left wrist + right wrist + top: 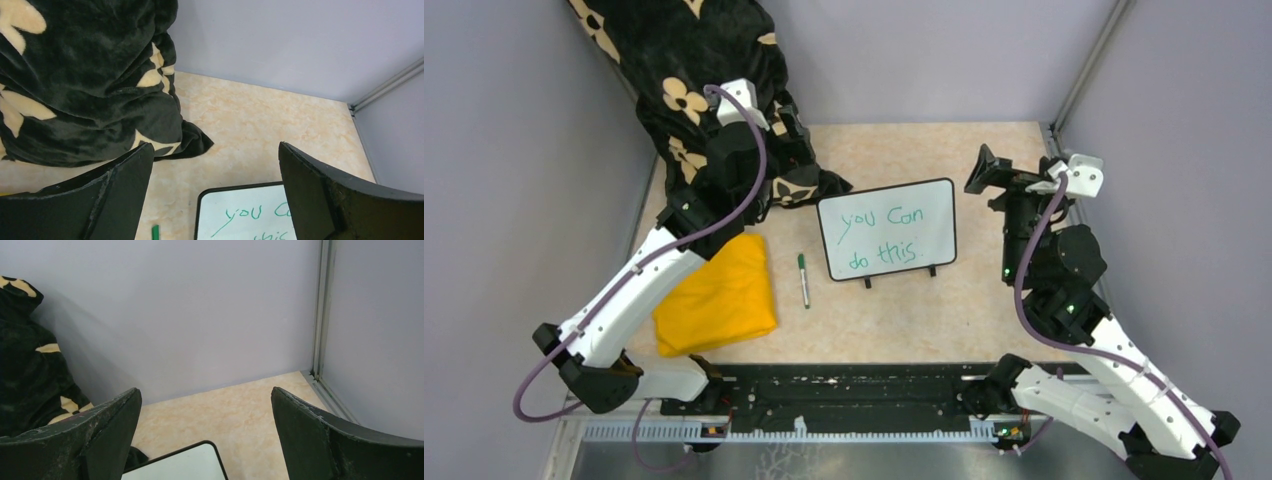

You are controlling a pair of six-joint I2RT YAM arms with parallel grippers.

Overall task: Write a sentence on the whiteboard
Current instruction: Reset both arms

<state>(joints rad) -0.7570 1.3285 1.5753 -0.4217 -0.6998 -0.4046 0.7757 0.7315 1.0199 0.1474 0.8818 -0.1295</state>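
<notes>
Standing whiteboard: the whiteboard is standing on its two small black feet near the middle of the worktop, between the two arms and touching neither.
Sentence: the sentence is running across the board in green handwriting, in two lines, reading "you Can" above "do this".
Left jaws: they are gaping wide and gripping nothing, hovering over the worktop beside the blanket; in the left wrist view the board's upper left corner is showing low between them.
Right jaws: they are also spread wide and empty, hanging near the board's right end and pointing toward the back wall; a corner of the board is peeking in at the bottom of the right wrist view.
Marker: a green-capped marker is lying on the worktop just left of the board, between it and the yellow cloth, apart from both.
Yellow cloth: the yellow cloth is lying folded at the left, partly under the left arm.
Blanket: the blanket, black with cream flowers, is spilling from the back left corner onto the worktop.
</notes>
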